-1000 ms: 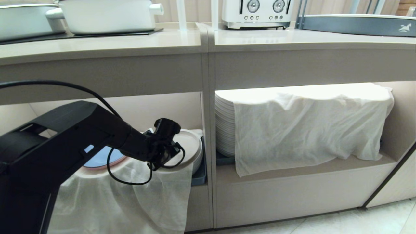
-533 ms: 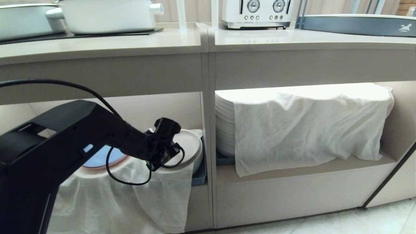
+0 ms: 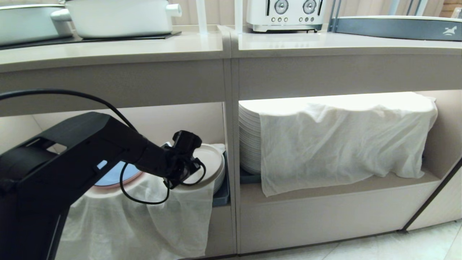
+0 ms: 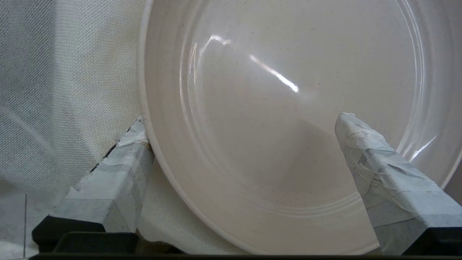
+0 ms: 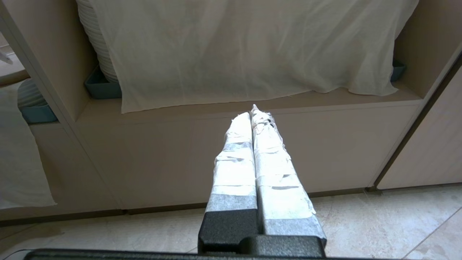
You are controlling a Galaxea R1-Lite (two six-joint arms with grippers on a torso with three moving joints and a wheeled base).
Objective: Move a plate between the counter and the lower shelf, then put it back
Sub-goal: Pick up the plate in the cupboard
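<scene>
Left gripper (image 4: 245, 126) is in the lower shelf (image 3: 222, 202) bay, jaws spread wide and straddling the rim of the plate (image 4: 281, 108); one finger (image 4: 115, 173) outside against the white cloth (image 4: 54, 90), the other above the plate's well; nothing gripped yet; plate sits on top of the draped stack near the bay's right wall, beside the blue plate (image 3: 112, 175); looks like the pickup step; next: close on the rim, lift clear, bring it out to the counter (image 3: 144, 47); right gripper (image 5: 254, 115) parked, fingers pressed together, empty.
</scene>
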